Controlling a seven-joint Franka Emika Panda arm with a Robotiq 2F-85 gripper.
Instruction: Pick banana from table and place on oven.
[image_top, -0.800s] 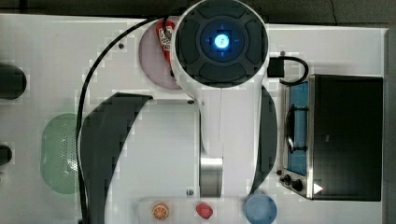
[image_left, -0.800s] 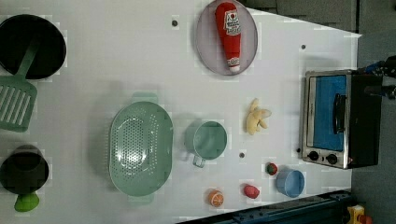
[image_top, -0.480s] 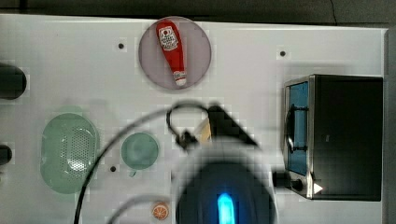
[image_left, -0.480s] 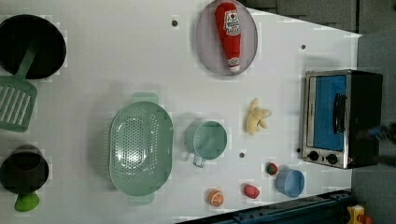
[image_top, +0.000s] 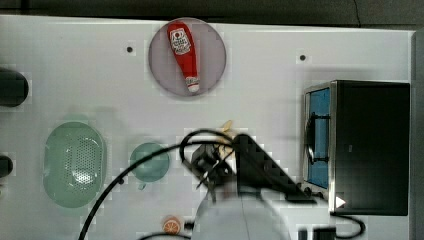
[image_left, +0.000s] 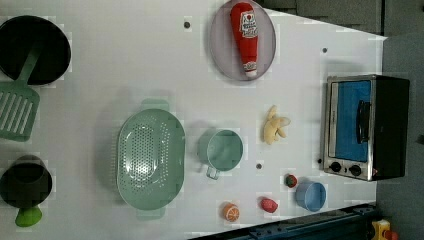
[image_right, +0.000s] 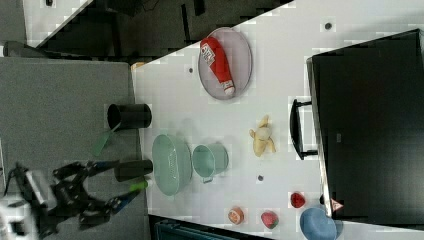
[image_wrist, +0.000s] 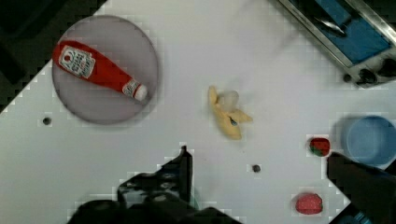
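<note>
Yellow banana (image_left: 274, 130): seen lying on the white table (image_left: 125, 65), between the oven (image_left: 367, 127) and the teal cup (image_left: 222, 150), apart from both
Long axis: in the left view it is laid roughly parallel to the oven's glass door, tapered tip turned toward the grey plate (image_left: 220, 50) that holds the ketchup bottle (image_left: 245, 35)
Oven: door shut, black top bare
Gripper (image_wrist: 257, 186): fingers spread wide with nothing between them, held above the table on the side of the banana away from the plate
Change: banana unmoved in the left view; in the top view the arm's dark round joint has dropped toward the lower edge
</note>
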